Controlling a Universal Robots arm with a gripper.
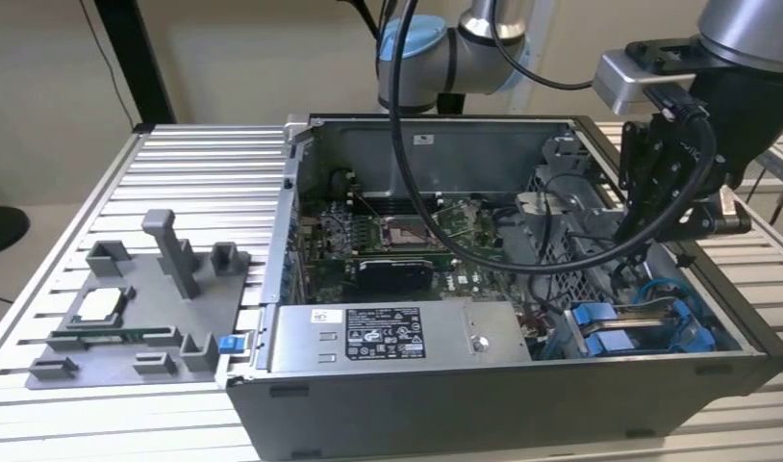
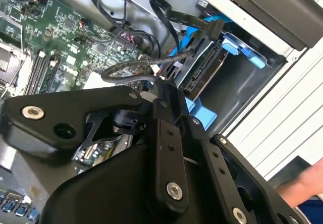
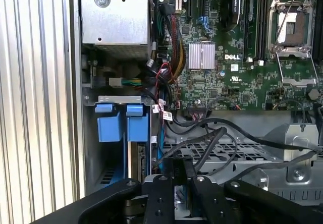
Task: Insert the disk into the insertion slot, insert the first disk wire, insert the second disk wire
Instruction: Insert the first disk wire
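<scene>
The disk [image 1: 610,332], in its bright blue frame, sits on edge in the insertion slot at the front corner of the open computer case, on the exterior view's right. In both wrist views its blue handles [image 3: 121,123] and metal edge [image 2: 204,72] stand in the bay. A flat black connector [image 2: 213,30] lies against the disk's end. My gripper [image 1: 645,239] hangs just above the drive cage beside the bay. Its fingers [image 3: 169,183] stand close together on a thin black disk wire [image 2: 126,72] that runs up to the fingertips [image 2: 160,100].
The silver labelled power-supply box [image 1: 379,332] fills the case's front. The motherboard [image 1: 391,236] lies behind it, and loose black cables cross the perforated cage [image 3: 242,153]. A grey fixture plate [image 1: 135,308] sits on the ribbed table. A person's hand [image 2: 303,183] is near the case.
</scene>
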